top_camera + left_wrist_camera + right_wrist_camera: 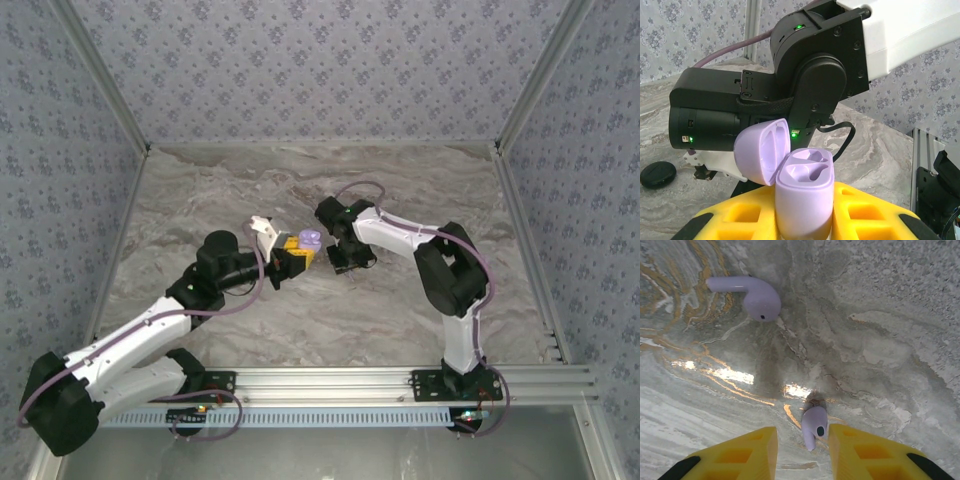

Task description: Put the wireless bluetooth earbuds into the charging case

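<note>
Found the right gripper [802, 434] spread, yellow fingers [740, 455] down at the marble table [880, 340] either side of the near earbud [814, 424], not pinching it. Noted the far earbud [757, 294] lying well apart, up and to the left. Found the left gripper [805, 222] pressed onto the lilac case [805, 182], holding it upright off the table, lid [762, 152] swung back, both wells bare. Spotted a black disc [657, 174] flat on the table beyond.

Judged the step in hand to be the pick of the near earbud. Reckoned it best to centre the fingers first, evening the gaps, then close slowly and low, on the rounded body rather than the thin stem, to stop so small and smooth a piece from squirting out. Thought it wise to lift straight up and hold the case level for the drop into a well.

Traced the right arm [400, 235] from its base at the near rail, up over a folded elbow and leftward, wrist bent down to the table just beside the case. Traced the left arm [150, 330] low from the left, reaching forward and rightward, wrist turned to offer the open case to its partner.
</note>
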`<state>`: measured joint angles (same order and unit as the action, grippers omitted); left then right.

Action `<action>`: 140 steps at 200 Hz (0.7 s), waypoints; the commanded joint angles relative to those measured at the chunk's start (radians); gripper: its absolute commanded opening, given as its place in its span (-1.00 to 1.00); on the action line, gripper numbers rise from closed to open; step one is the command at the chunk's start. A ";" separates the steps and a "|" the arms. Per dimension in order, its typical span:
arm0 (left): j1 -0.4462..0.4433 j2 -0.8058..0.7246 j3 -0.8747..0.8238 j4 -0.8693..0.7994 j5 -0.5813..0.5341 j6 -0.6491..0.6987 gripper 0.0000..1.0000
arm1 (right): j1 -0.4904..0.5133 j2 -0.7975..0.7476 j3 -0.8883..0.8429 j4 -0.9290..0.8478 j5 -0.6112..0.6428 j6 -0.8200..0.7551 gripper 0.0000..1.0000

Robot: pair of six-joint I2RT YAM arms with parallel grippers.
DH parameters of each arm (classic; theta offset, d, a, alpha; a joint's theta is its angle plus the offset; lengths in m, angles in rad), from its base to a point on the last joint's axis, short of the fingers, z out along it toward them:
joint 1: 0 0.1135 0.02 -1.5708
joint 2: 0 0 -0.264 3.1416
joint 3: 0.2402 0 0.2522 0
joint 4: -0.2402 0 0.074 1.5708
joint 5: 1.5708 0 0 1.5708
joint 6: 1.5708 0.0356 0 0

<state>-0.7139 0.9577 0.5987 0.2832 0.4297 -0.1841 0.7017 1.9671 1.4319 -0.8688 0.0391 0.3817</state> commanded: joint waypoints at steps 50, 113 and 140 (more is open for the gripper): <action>-0.005 0.009 0.022 0.015 0.013 -0.006 -0.52 | -0.016 0.053 0.041 -0.035 0.013 0.026 -0.35; -0.005 0.010 0.024 0.014 0.014 -0.006 -0.52 | -0.024 0.078 0.045 -0.036 0.008 0.026 -0.41; -0.005 0.011 0.024 0.010 0.012 -0.006 -0.52 | -0.024 0.085 0.044 -0.032 -0.002 0.024 -0.42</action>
<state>-0.7139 0.9707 0.5987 0.2829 0.4297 -0.1841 0.6846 2.0254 1.4509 -0.8688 0.0383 0.3870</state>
